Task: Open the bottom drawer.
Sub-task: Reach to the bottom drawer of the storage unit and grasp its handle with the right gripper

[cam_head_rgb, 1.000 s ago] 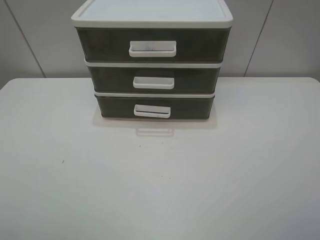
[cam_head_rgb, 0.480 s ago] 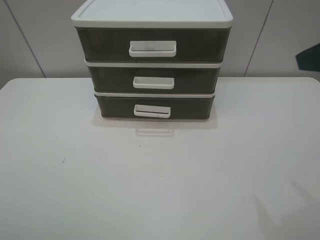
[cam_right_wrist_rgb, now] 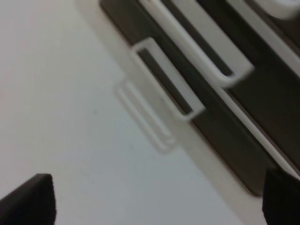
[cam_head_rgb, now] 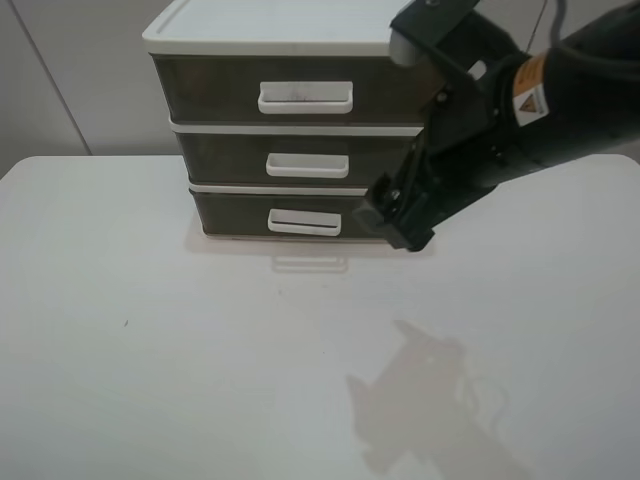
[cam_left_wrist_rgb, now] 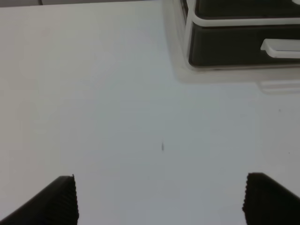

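Note:
The bottom drawer (cam_head_rgb: 230, 211) is the lowest smoky-brown tier of the white-framed three-drawer unit (cam_head_rgb: 300, 35). It sits shut, flush with the tiers above, and its small white loop handle (cam_head_rgb: 304, 222) faces me. My right gripper (cam_head_rgb: 398, 222) hangs in front of the drawer's right part, just right of the handle and well above the table. In the right wrist view the right gripper (cam_right_wrist_rgb: 154, 201) is open and empty, with the handle (cam_right_wrist_rgb: 166, 77) ahead of it. My left gripper (cam_left_wrist_rgb: 161, 199) is open and empty over bare table, well back from the drawer's corner (cam_left_wrist_rgb: 225, 47).
The white table (cam_head_rgb: 150, 350) holds only the drawer unit, which stands at the back middle. The middle drawer's handle (cam_head_rgb: 307, 166) and the top drawer's handle (cam_head_rgb: 305, 97) sit above the bottom one. A grey wall is behind. My right arm's shadow (cam_head_rgb: 430, 400) falls on the table.
My right arm has swung in from the right edge and now hangs in front of the drawer unit's right side. The drawers have not moved.

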Controlling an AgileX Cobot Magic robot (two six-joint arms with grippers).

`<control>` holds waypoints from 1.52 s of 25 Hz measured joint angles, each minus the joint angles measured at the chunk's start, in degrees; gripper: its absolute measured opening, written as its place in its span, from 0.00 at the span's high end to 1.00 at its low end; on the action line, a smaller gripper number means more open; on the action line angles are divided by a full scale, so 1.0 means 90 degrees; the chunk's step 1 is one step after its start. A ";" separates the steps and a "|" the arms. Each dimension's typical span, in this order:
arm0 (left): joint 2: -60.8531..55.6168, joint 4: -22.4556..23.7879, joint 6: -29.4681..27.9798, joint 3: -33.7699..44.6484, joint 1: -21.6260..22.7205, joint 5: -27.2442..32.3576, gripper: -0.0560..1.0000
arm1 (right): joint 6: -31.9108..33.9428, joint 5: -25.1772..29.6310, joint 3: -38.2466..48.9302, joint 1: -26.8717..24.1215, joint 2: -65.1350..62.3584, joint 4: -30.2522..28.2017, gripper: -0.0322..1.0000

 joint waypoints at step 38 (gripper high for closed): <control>0.0000 0.0042 0.0000 0.0000 0.0000 0.0000 0.27 | -0.3409 -0.4182 0.0581 0.0204 0.3495 0.0026 0.23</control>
